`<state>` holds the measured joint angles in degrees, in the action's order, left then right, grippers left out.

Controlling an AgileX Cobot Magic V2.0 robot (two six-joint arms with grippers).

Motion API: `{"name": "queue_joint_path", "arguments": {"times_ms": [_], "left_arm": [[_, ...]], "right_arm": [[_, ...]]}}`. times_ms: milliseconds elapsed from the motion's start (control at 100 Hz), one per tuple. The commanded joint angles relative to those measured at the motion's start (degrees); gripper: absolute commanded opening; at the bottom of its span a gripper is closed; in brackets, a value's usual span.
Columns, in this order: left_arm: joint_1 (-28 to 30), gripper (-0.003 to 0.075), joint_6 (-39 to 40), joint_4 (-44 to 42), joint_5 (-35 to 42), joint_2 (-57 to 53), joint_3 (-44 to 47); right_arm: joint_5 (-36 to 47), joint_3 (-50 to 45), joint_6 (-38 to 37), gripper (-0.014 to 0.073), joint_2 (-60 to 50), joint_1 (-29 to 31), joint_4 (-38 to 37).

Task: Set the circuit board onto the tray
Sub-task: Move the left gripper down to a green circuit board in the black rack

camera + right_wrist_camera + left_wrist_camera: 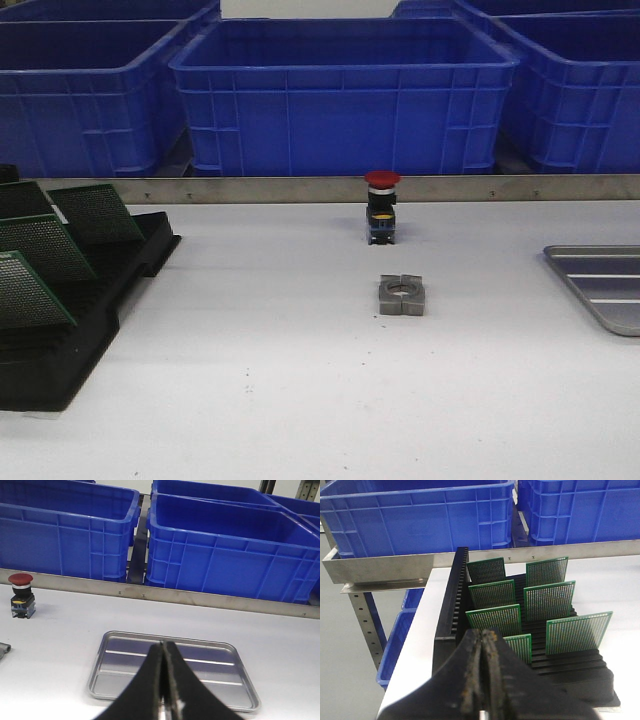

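Observation:
Several green circuit boards (494, 619) stand upright in a black slotted rack (451, 605); they also show at the left of the front view (92, 213). My left gripper (482, 633) is shut and empty, just short of the rack's near boards. The grey metal tray (125, 642) lies on the white table under my right gripper (162, 644), which is shut and empty above it. The tray (570, 262) shows at the right edge of the front view. Neither arm shows in the front view.
A red-capped push button (382, 206) stands at the table's far middle, a grey metal block with a round hole (402, 295) in front of it. Blue crates (340, 90) line the back behind a metal rail (300, 189). The table's left edge runs beside the rack (410, 650).

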<state>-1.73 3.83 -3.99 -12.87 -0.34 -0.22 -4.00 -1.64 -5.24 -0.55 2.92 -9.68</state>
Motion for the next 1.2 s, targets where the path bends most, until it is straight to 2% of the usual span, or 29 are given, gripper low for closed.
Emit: {"name": "queue_joint_path", "arguments": {"times_ms": [0,150,320,430,620,840,1040,1190], "left_arm": [[0.0,-0.0017,0.5,0.1,4.8,-1.8,1.7],[0.0,-0.0017,0.5,2.4,6.8,-1.8,1.7],[0.0,-0.0017,0.5,2.5,15.4,-1.8,1.7],[0.0,-0.0017,0.5,2.6,18.0,-1.8,1.1],[0.0,-0.0017,0.5,2.6,9.6,-1.8,-5.6],[0.0,-0.0018,0.5,3.1,-8.8,1.3,-15.3],[0.0,-0.0017,0.5,3.5,-17.6,9.4,-22.2],[0.0,-0.0017,0.5,4.8,-20.6,17.4,-26.3]], "right_arm": [[4.0,0.0,0.2,-0.0060,-1.1,0.1,-0.7],[4.0,0.0,0.2,-0.0060,-1.1,0.1,-0.7],[4.0,0.0,0.2,-0.0060,-1.1,0.1,-0.7],[4.0,0.0,0.2,-0.0060,-1.1,0.1,-0.7],[4.0,0.0,0.2,-0.0060,-1.1,0.1,-0.7],[4.0,0.0,0.2,-0.0060,-1.1,0.1,-0.7],[4.0,0.0,0.2,-0.0060,-1.1,0.1,-0.7],[4.0,0.0,0.2,-0.0060,-1.1,0.1,-0.7]]}}
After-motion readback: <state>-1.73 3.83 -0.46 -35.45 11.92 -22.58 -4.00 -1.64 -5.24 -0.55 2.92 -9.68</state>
